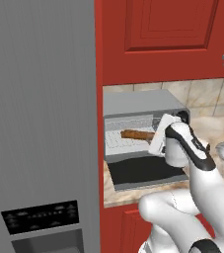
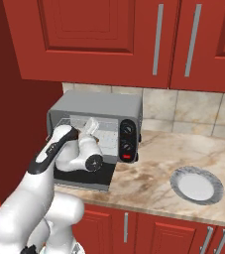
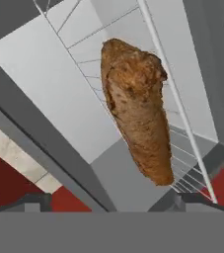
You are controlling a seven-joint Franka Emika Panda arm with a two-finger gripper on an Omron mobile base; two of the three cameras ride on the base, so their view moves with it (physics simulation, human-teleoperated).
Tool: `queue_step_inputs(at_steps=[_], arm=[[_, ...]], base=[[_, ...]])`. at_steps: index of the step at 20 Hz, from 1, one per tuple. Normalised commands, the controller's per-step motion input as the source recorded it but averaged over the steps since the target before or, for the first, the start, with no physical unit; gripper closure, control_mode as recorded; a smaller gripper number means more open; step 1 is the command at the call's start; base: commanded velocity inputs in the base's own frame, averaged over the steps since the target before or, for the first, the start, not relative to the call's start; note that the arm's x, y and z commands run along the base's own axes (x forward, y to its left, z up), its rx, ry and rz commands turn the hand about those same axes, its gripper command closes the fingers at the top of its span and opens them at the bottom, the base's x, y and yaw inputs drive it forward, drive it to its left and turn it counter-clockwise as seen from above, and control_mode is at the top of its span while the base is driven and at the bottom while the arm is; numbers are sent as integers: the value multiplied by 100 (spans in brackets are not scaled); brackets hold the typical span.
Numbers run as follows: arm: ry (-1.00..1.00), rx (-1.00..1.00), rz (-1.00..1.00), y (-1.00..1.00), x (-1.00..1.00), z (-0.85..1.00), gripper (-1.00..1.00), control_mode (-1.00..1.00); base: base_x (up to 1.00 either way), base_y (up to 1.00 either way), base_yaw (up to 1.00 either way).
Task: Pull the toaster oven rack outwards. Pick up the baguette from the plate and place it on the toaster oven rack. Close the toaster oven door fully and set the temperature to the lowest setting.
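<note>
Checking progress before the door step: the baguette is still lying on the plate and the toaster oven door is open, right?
Not quite. The baguette lies on the toaster oven rack, as the left base view shows; the plate is bare. The toaster oven door is indeed open.

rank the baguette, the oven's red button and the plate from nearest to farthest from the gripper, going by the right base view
1. baguette: on the toaster oven rack, right by the gripper.
2. red button: bottom of the control panel, to the gripper's right.
3. plate: out on the counter, far right.
</note>
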Motion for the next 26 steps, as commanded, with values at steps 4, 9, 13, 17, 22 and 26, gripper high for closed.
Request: queue_step_inputs(at_steps=[4, 9, 13, 17, 22, 26], arm=[[-38, 5, 0, -9, -84, 30, -100, -100], [-25, 3, 0, -7, -62, 39, -100, -100], [4, -4, 0, -1, -54, 27, -100, -100], [18, -25, -4, -6, -73, 30, -100, -100], [10, -36, -11, -3, -64, 2, -100, -100], [6, -49, 1, 31, -14, -13, -100, -100]], base=[[0, 0, 0], [0, 0, 0], [0, 0, 0], [0, 0, 0], [0, 0, 0], [0, 0, 0]])
